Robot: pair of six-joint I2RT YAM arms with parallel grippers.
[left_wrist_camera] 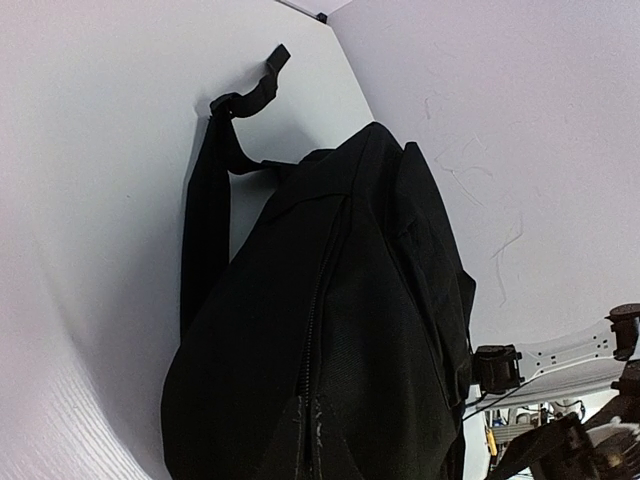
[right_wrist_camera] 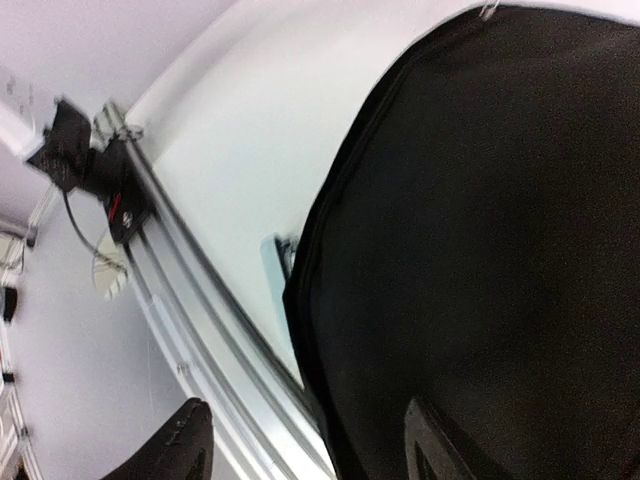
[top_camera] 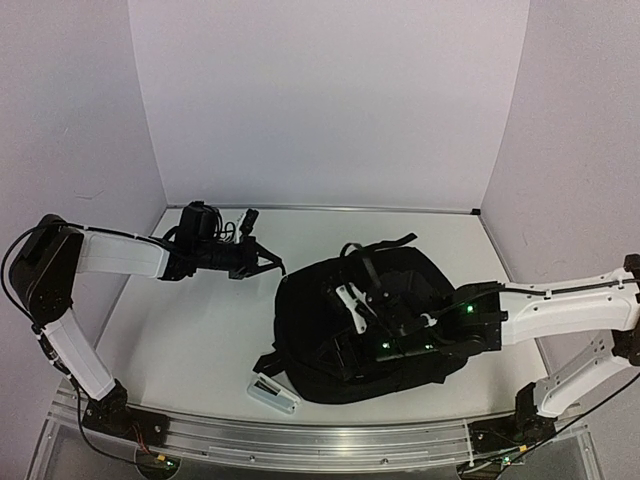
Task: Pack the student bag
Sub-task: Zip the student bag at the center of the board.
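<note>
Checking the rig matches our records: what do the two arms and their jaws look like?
Both match: the left arm and right arm have white boxy links between black joints and black wrists. A thin black cable loops at the left shoulder. Green lights glow on the right wrist. In the right wrist view, the jaws look dark.

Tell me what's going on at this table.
Two robot arms are working on a black backpack lying on the table. The right gripper is over the top of the bag with its jaws open, gripping nothing. The left gripper is shut on the bag's far left edge. A small pale flat item lies outside the bag at its near left corner. The zipper looks closed.
</note>
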